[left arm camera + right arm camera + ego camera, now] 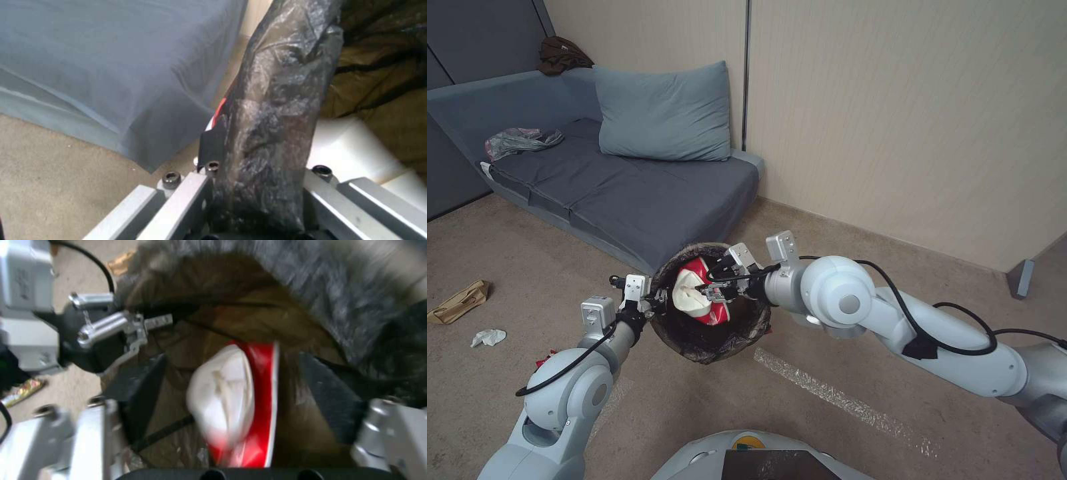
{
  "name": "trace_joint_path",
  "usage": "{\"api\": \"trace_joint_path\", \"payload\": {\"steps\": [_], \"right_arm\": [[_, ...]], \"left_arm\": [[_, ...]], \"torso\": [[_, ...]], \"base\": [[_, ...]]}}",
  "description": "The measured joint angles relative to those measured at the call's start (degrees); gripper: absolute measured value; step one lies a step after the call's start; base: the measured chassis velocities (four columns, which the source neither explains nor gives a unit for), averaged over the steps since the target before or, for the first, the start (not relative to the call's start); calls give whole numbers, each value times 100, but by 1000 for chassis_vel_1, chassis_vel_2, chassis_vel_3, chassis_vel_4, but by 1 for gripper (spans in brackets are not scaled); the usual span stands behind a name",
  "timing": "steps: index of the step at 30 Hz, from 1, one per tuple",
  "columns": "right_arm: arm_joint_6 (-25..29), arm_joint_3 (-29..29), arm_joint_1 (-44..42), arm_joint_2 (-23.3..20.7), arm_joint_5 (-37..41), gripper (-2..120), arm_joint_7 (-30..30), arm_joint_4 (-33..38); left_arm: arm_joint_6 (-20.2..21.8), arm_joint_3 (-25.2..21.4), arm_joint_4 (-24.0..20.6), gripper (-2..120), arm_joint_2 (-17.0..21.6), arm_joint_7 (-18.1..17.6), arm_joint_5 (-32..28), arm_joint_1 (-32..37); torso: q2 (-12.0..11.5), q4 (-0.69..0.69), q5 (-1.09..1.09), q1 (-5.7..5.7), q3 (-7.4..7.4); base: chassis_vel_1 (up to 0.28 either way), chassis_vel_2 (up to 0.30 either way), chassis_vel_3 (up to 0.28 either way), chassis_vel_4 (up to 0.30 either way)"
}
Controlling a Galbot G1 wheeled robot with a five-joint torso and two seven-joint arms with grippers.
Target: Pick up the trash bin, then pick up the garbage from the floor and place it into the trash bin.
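Note:
The trash bin [715, 352], lined with a dark bag, hangs above the carpet in front of the sofa. My left gripper [650, 303] is shut on its bag-covered rim [276, 133]. My right gripper [710, 293] is over the bin's mouth, open. A red-and-white paper cup [236, 400] sits between its spread fingers [142, 383] without touching either pad, inside the bin opening [694, 297]. More garbage lies on the floor to my left: a tan paper bag [457, 303] and a white tissue [488, 337].
A grey sofa [627, 193] with a pillow [664, 113] and a grey plastic bag [520, 141] stands just behind the bin. The beige wall runs along the right. A strip of tape [840, 400] marks the open carpet in front of me.

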Motion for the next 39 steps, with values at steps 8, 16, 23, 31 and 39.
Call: {"api": "trace_joint_path", "payload": {"steps": [8, 16, 23, 31, 39], "right_arm": [[155, 941, -391, -220, 10, 95, -102, 299], [759, 2924, -1366, -909, -1409, 100, -799, 695], [1278, 5042, -3304, -473, -3988, 100, -1267, 484], [3477, 6077, -5639, 2251, -8506, 100, -2869, -1736], [3820, 6114, -6179, 2914, -8974, 100, -3026, -1947]], "left_arm": [[0, -13, -27, 0, -4, -86, -87, 15], [0, -61, -28, 0, 19, -62, -18, 3], [0, -81, -32, 0, -43, -246, -159, 81], [0, -70, -75, 0, -132, -547, -423, 83], [0, -151, -94, 0, -112, -428, -446, 129]], "torso": [[0, 1, 1, 0, 0], [0, -1, 0, 0, 0], [0, 0, -1, 0, 0], [0, -1, 7, 0, 0], [0, -1, -1, 0, 0]], "base": [[0, 0, 0, 0], [0, 0, 0, 0], [0, 0, 0, 0], [0, 0, 0, 0], [0, 0, 0, 0]]}}
